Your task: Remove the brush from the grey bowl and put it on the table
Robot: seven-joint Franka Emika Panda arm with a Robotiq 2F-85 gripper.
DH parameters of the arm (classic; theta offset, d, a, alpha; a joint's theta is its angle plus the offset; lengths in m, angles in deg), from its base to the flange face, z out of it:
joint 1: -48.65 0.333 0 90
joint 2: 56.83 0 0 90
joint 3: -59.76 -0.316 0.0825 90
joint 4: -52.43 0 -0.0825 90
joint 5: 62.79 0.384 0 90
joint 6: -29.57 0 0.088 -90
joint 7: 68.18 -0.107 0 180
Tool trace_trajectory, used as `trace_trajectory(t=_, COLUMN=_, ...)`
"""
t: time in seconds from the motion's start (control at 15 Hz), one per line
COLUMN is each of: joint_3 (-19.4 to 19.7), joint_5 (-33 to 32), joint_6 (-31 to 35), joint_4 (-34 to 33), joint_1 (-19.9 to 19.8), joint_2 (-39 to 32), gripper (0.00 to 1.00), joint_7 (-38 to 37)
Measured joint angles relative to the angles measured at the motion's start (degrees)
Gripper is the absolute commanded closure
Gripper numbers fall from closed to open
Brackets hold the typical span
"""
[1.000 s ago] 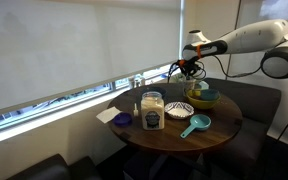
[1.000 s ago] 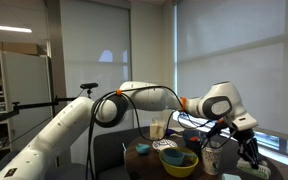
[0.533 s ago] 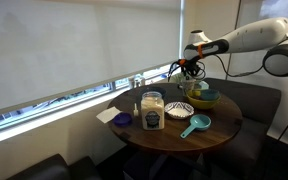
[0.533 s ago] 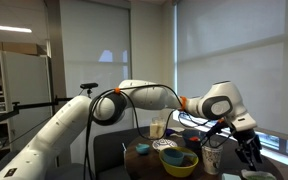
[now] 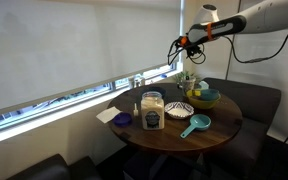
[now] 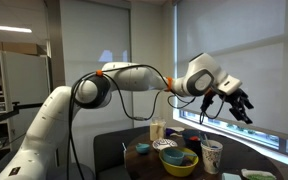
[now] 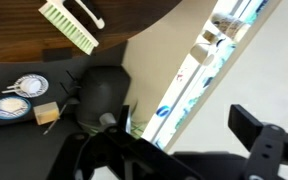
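Observation:
The brush (image 7: 72,25), with pale green bristles and a white handle, lies flat on the round dark brown table (image 7: 14,40) near its edge, free of the gripper. My gripper (image 7: 174,150) hangs high above it, open and empty. In both exterior views the gripper (image 5: 180,44) (image 6: 234,104) is raised well above the table (image 5: 219,125), toward the window. A stack of bowls in yellow and blue (image 5: 202,97) (image 6: 179,161) stands on the table. I cannot tell which one is the grey bowl.
On the table stand a jar (image 5: 152,110), a purple dish (image 5: 122,119), a patterned bowl (image 5: 179,109), a teal scoop (image 5: 194,125) and a paper cup (image 6: 212,155). A dark seat (image 7: 24,140) below holds small round dishes (image 7: 29,87). The window is close behind.
The gripper has opened from nearly shut. The arm has risen from just over the table's far side to well above it, leaving the brush lying on the table.

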Motion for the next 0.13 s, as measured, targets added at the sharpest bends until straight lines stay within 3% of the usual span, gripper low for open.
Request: trace_trajectory(t=0.13, joint_3=-0.6, joint_5=-0.4, joint_6=4.1, joint_4=4.8, joint_1=2.1, joint_2=5.2, gripper=0.00, joint_7=5.0)
